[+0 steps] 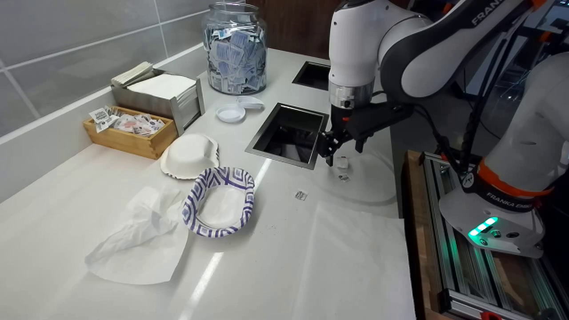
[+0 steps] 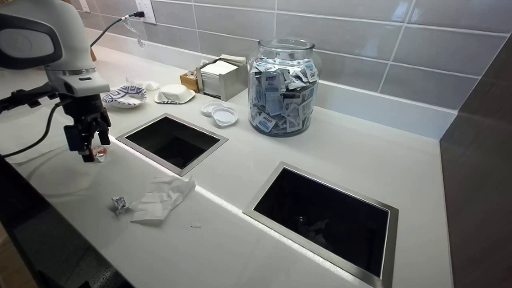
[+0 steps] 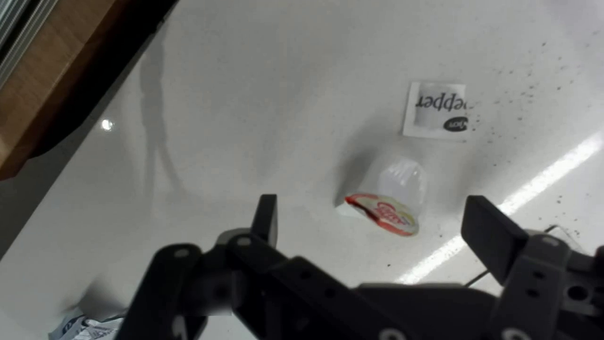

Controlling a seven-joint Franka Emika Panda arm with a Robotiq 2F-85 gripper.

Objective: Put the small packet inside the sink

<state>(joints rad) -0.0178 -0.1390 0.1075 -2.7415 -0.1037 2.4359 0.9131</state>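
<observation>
The small packet (image 3: pixel 389 208) is a whitish, translucent cup-like piece with a red-edged printed lid, lying on the counter. It also shows in both exterior views (image 1: pixel 342 162) (image 2: pixel 100 153). My gripper (image 3: pixel 371 212) is open and empty; in the wrist view the packet shows between and slightly ahead of its fingertips. In both exterior views the gripper (image 1: pixel 344 154) (image 2: pixel 96 150) hangs low over the packet, with no visible grip on it. The sink (image 1: pixel 279 160) is a dark square opening with a metal rim close beside the gripper; it also shows in an exterior view (image 2: pixel 206 157).
A torn pepper packet (image 3: pixel 436 111) lies beside the small packet; another scrap (image 1: pixel 300 195) lies farther off. A second dark opening (image 2: pixel 394 240), crumpled napkin (image 2: pixel 160 204) and crumpled wrapper (image 2: pixel 119 203) are nearby. A glass jar (image 1: pixel 235 53), white lids (image 1: pixel 230 114) and patterned bowl (image 1: pixel 246 195) stand around.
</observation>
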